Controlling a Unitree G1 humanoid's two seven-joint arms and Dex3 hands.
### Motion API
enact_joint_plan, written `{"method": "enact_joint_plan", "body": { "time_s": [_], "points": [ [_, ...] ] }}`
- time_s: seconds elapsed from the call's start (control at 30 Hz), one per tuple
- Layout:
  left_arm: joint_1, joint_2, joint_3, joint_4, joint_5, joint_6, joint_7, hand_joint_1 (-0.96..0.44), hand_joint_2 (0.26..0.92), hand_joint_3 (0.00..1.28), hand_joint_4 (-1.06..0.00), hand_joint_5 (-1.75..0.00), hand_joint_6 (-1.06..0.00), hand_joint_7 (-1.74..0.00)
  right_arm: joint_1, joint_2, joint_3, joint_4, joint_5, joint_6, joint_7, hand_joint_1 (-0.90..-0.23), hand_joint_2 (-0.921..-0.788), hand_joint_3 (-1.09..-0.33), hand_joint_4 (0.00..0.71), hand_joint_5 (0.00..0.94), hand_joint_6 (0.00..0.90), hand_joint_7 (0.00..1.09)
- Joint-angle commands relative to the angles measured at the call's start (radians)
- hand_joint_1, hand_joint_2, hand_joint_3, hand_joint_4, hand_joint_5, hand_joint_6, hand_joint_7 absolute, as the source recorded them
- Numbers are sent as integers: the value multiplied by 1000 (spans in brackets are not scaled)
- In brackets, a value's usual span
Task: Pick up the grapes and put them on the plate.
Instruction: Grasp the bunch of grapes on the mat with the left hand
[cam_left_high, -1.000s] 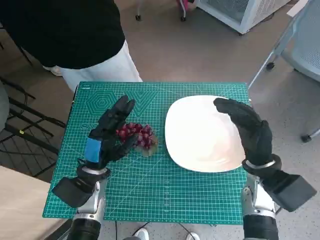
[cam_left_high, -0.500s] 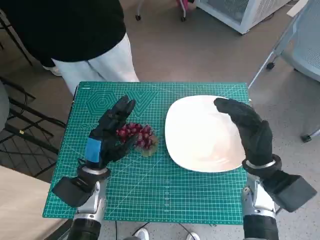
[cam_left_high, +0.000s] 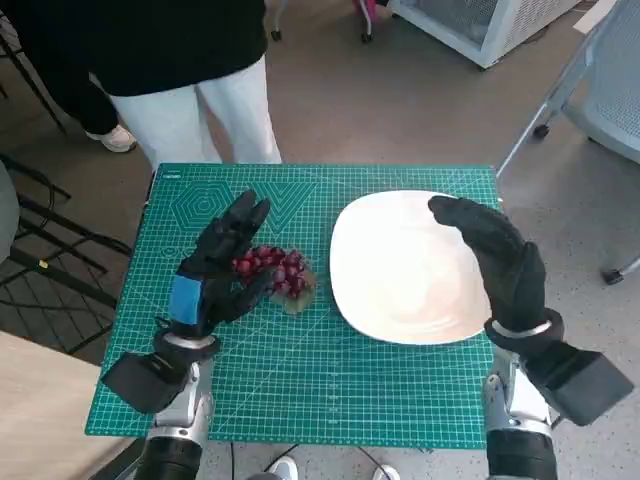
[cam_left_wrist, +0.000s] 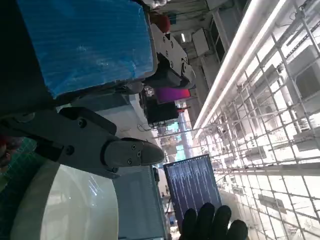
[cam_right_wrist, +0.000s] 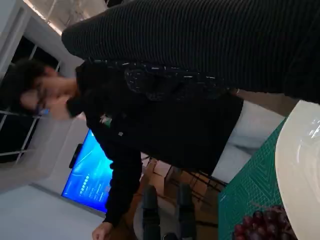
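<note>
I see the red grape bunch (cam_left_high: 275, 270) lying on the tabletop's green cutting mat (cam_left_high: 300, 380), right under my left hand (cam_left_high: 215, 265), whose spread fingers hover well above it, while the white plate (cam_left_high: 400, 300) waits rightward beneath my open right hand (cam_left_high: 495, 255).

The left hand (cam_left_high: 215, 270) is black, built of hard, angular segments, with a rectangle of bright blue tape (cam_left_high: 186, 297) across its back; in the left wrist view that tape (cam_left_wrist: 87, 42) shows a fine ribbed texture, and the dark grey finger segments (cam_left_wrist: 90, 142) below it carry small round screws. The right hand (cam_left_high: 500, 265) wears a black knitted glove whose ribbed weave is plain in the right wrist view (cam_right_wrist: 210, 45). A silvery ring (cam_left_high: 522, 327) circles its wrist. Both forearms are pale grey-white, each bearing a black boxy camera housing (cam_left_high: 143, 382) near the wrist.
</note>
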Motion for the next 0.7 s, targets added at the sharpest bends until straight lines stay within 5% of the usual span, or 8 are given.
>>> {"method": "enact_joint_plan", "body": {
  "time_s": [0.03, 0.23, 0.33, 0.5, 0.7],
  "points": [
    [-12, 13, -3, -25, -1, 14, -6, -282, 921, 276, -438, 0, -486, -1, 18, -3, 3, 0, 3, 19, 1, -565, -921, -695, 189, 1, -1, 359],
    [-10, 69, -10, -71, 32, 71, -22, -341, 921, 244, -380, 0, -451, 0, 21, -4, 4, -9, -1, 26, -4, -561, -921, -696, 188, 0, -1, 354],
    [-2, 168, -25, -123, 105, 143, -57, -425, 921, 194, -291, 0, -373, 0, 21, -4, 5, -14, -5, 27, -7, -561, -921, -697, 186, 0, -1, 350],
    [18, 341, -55, -255, 282, 292, -106, -608, 910, 73, -57, 1, -143, 0, 19, -5, 5, -15, -12, 27, -13, -558, -921, -699, 184, 0, -1, 345],
    [30, 447, -105, -460, 487, 585, -140, -670, 805, 10, -5, 1, -54, -9, 16, -8, 6, -15, -15, 27, -18, -559, -921, -703, 183, 0, -1, 341]
  ]
}}
